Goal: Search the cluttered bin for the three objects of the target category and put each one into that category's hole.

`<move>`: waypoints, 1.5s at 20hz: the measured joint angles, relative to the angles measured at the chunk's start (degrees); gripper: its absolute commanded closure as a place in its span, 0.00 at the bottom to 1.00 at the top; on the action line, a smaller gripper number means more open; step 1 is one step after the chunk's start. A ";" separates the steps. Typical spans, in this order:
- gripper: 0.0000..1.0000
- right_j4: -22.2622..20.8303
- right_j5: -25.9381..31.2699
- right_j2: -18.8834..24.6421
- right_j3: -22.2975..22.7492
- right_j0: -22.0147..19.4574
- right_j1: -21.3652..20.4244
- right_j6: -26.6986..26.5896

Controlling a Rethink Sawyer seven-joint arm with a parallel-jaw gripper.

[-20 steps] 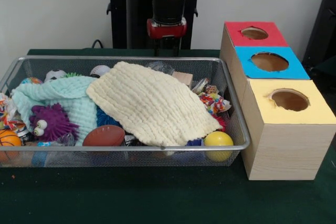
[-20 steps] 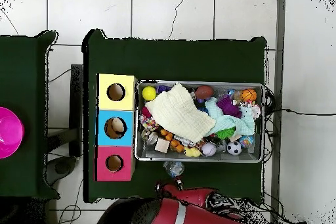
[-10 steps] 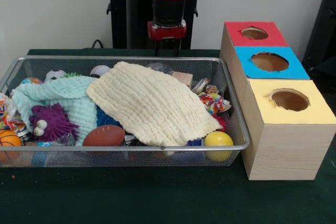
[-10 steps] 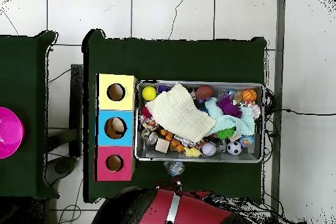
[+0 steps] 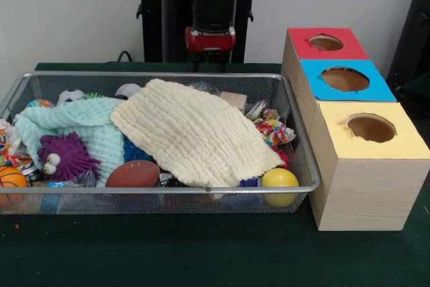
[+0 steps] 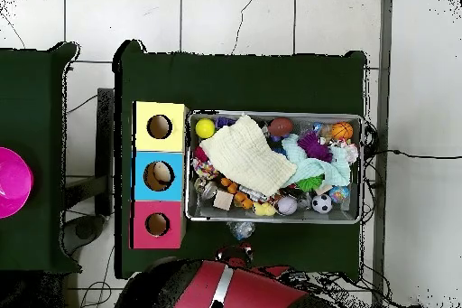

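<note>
Dark green cloth covers the surface (image 5: 201,253), and it fills the bottom of the front view. A plain pale wall (image 5: 67,11) fills the top of that view. From above, the floor (image 6: 235,15) shows big pale tiles with thin cracks. A second green surface (image 6: 32,97) sits at the left edge of the overhead view, with a bright pink round thing (image 6: 11,182) on it.

A wire bin (image 5: 161,189) takes up the left and middle of the front view. A cream cloth (image 5: 195,132) lies across the middle of the bin on top of the toys. A mint cloth (image 5: 74,126) lies to its left. At the lower left of the bin are a purple spiky toy with eyes (image 5: 64,156), a brown football (image 5: 133,174) and a small orange basketball (image 5: 10,183). A yellow ball (image 5: 279,183) sits in the bin's lower right corner.

Just right of the bin stands a wooden box (image 5: 363,193) with three round holes. The red hole (image 5: 326,42) is highest in the picture, the blue hole (image 5: 345,78) is in the middle, and the yellow hole (image 5: 370,128) is lowest.

The gripper (image 5: 210,65) hangs at the top middle of the front view, behind the bin's far rim and above the surface. Its fingers stand wide open and hold nothing.
</note>
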 measured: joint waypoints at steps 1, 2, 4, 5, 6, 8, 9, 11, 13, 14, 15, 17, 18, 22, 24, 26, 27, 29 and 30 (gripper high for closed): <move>0.00 0.19 -0.36 -0.24 0.00 0.12 0.00 0.00; 0.00 0.38 -0.66 -0.47 -0.01 0.24 0.00 0.00; 0.00 0.65 -0.81 -0.86 -0.01 0.38 0.00 0.00; 0.00 0.80 -0.80 -1.13 0.00 0.43 0.00 0.00; 0.00 0.86 -0.80 -1.27 0.00 0.43 0.00 0.00; 0.00 0.90 -0.81 -1.52 0.00 0.43 0.00 0.00; 0.00 0.89 -0.80 -1.60 0.00 0.43 0.00 0.00; 0.00 0.89 -0.92 -1.82 0.00 0.43 0.01 0.00; 0.00 0.90 -1.57 -2.06 0.00 0.43 0.26 0.00; 0.00 0.90 -1.88 -2.12 -0.01 0.43 0.38 0.00; 0.00 0.90 -2.82 -2.32 0.00 0.43 0.82 0.00; 0.00 0.92 -4.10 -2.62 0.00 0.43 1.51 0.00; 0.00 0.92 -4.59 -2.74 -0.01 0.43 1.76 0.00; 0.00 1.39 -7.74 -3.23 -0.02 0.43 3.84 0.00; 0.00 1.55 -8.22 -3.28 -0.05 0.43 4.41 0.00; 0.00 1.63 -9.30 -3.42 -0.07 0.42 5.16 0.00; 0.00 1.63 -9.84 -3.53 -0.05 0.44 5.25 0.00; 0.00 1.62 -11.02 -3.76 -0.02 0.43 5.61 0.00; 0.00 1.61 -11.49 -3.85 0.02 0.44 5.77 0.00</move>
